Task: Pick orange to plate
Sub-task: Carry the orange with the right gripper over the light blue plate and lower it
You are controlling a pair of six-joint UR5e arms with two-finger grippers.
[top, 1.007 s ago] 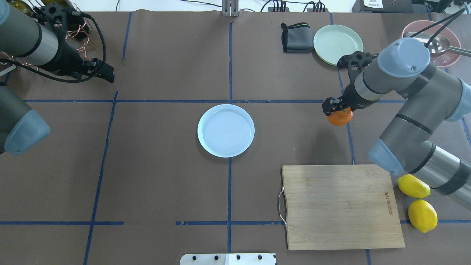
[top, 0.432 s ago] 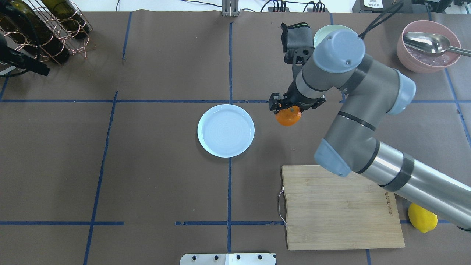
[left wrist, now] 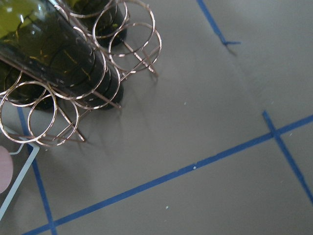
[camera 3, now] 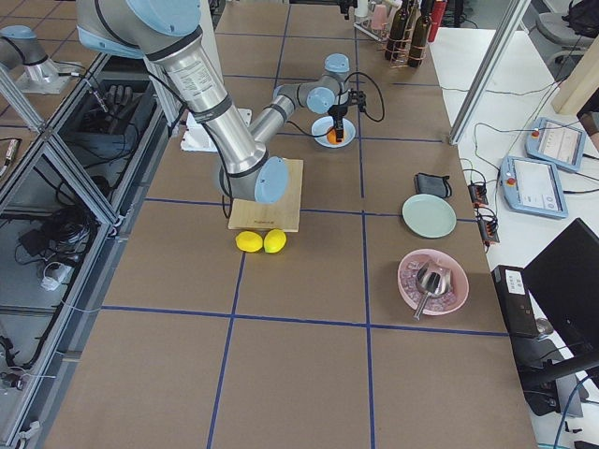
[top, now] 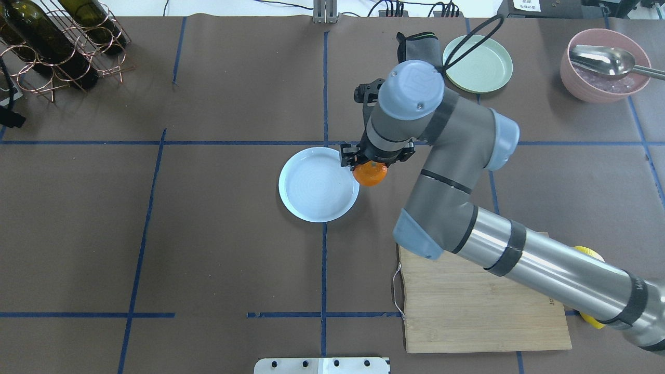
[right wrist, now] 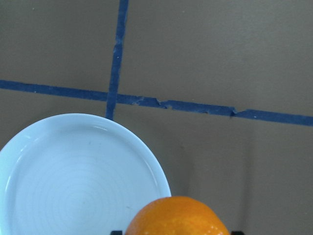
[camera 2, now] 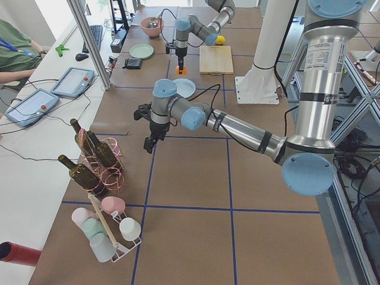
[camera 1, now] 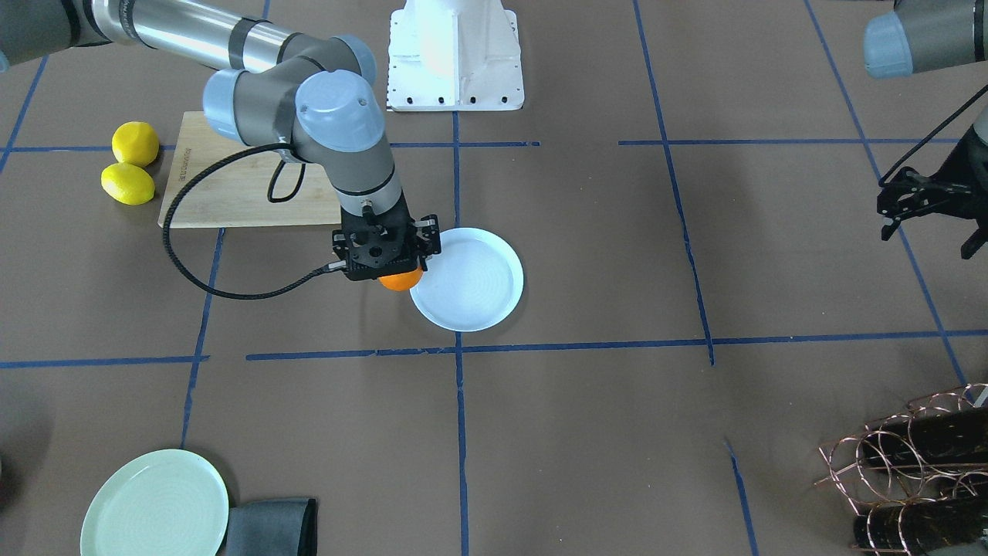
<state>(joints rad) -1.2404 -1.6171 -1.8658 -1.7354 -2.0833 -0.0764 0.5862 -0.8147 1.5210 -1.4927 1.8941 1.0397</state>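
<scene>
gripping the orange (top: pixel 370 175) from above, our right fingers (top: pixel 347 157) are closed on its two sides, and the fruit bulges out below them. in the overhead view the orange sits right at the rim of the plate (top: pixel 311 187), on our right-hand side of it, and overlaps that rim a little. the right wrist view shows the fruit at the bottom edge, just beside the plate's curved rim, with brown surface (top: pixel 218 249) beneath it. the plate is bare and rests by the crossing of two blue tape lines. our left fingers (camera 1: pixel 889 218) hang well away at the far left of the surface, near the copper bottle rack (top: pixel 57 47); we cannot tell how wide they stand. behind the right arm lies a wooden board (top: pixel 467 311) with two lemons (camera 1: pixel 128 184) just beside it. a green plate (top: pixel 480 65), touching a dark folded cloth (top: pixel 415 54), and a pink bowl (top: pixel 576 85) holding a metal ladle stand along the far edge.
</scene>
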